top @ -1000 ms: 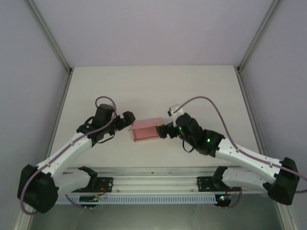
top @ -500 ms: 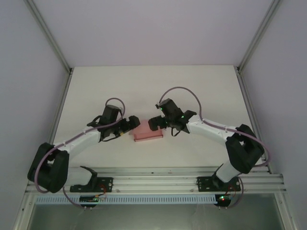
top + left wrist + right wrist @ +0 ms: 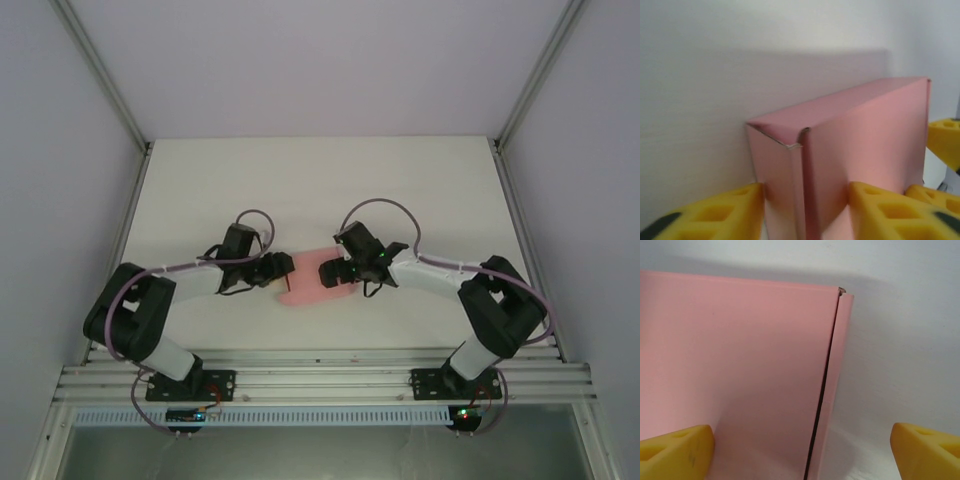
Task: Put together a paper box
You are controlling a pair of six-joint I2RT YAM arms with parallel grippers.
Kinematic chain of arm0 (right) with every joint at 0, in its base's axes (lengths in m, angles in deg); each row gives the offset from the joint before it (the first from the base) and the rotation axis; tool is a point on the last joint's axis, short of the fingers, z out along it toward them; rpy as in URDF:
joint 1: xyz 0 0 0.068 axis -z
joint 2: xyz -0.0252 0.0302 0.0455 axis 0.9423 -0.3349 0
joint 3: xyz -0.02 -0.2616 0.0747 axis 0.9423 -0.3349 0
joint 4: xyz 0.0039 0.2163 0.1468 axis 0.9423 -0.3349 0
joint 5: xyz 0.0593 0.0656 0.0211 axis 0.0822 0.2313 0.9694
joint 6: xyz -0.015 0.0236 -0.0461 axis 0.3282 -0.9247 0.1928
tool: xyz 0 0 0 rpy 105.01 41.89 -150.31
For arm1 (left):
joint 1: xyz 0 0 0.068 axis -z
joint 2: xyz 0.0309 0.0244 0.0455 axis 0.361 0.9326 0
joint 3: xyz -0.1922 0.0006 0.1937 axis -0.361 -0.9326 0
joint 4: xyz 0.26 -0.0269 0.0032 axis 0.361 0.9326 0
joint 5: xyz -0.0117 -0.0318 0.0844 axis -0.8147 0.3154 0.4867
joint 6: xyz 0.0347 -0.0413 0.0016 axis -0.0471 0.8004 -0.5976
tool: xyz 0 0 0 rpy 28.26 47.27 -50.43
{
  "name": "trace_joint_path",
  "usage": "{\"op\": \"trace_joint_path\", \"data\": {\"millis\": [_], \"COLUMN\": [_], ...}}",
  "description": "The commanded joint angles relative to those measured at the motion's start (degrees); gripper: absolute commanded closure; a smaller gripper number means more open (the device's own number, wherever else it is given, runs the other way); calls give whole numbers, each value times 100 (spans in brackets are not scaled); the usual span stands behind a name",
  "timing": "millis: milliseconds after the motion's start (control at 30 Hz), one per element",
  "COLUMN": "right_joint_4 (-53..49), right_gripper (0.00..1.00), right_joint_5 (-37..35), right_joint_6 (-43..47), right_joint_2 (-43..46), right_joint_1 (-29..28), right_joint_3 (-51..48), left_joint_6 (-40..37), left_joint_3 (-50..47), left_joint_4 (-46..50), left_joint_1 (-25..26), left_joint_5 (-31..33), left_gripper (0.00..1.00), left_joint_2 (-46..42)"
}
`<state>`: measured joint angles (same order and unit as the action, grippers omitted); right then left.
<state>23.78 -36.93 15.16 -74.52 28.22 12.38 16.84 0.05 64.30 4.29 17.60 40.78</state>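
Top external view puts our left gripper (image 3: 281,270) at the left end of the pink box (image 3: 315,280), which sits over the white table (image 3: 300,180) between the two arms. We cannot tell whether the box rests on the table or is slightly lifted. From the left wrist, the yellow fingers (image 3: 710,215) press on either side of the box's left corner, so we read this gripper as clamped on the box. We judge the step in hand to be seating the last flap. For that, this hold should be firm but gentle: thin card buckles if pinched hard, and the left end must not slide while the other end is worked.

The box looks folded into its finished shape, with its walls up and its top panel down. At the corner nearest the left wrist camera, a flap edge stands slightly proud. No opening shows the interior, so we cannot tell whether anything is inside.

At the right end of the box, our right gripper (image 3: 336,272) has its fingers spread wide and holds nothing. One finger is over the top panel and the other is beyond the box's edge. Between them, the right wrist view shows a dark slit where the side flap has not fully seated. We would press evenly along that slit toward the box's body, keeping the flap aligned, or it may crease or spring out.
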Motion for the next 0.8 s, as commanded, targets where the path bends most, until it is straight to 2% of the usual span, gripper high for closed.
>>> {"op": "trace_joint_path", "data": {"millis": [0,133,233,367,433,600,767], "right_joint_4": [-292,-143,12,4,-20,20,582], "right_gripper": [6,1,1,1,1,1,1], "right_joint_5": [-130,282,1142,2479,2991,3542,3936], "right_joint_6": [-196,-639,-987,-1249,-1242,-1331,-1585], "right_joint_2": [60,564,834,848,773,422,-142], "right_joint_1": [70,375,776,1259,1372,1473,1451], "right_joint_3": [234,126,-4,-82,-90,-79,-90], "left_joint_6": [-137,-53,66,167,311,551,545], "left_joint_3": [-18,-187,-358,-574,-676,-798,-741], "left_joint_4": [-329,-831,-1395,-2180,-2694,-3614,-3827], "left_joint_1": [-23,-142,-348,-566,-684,-870,-869], "left_joint_5": [-341,-606,-942,-1351,-1646,-2153,-2380], "left_gripper": [71,83,93,100,100,100,100], "left_joint_2": [187,278,427,628,784,1173,1463]}}
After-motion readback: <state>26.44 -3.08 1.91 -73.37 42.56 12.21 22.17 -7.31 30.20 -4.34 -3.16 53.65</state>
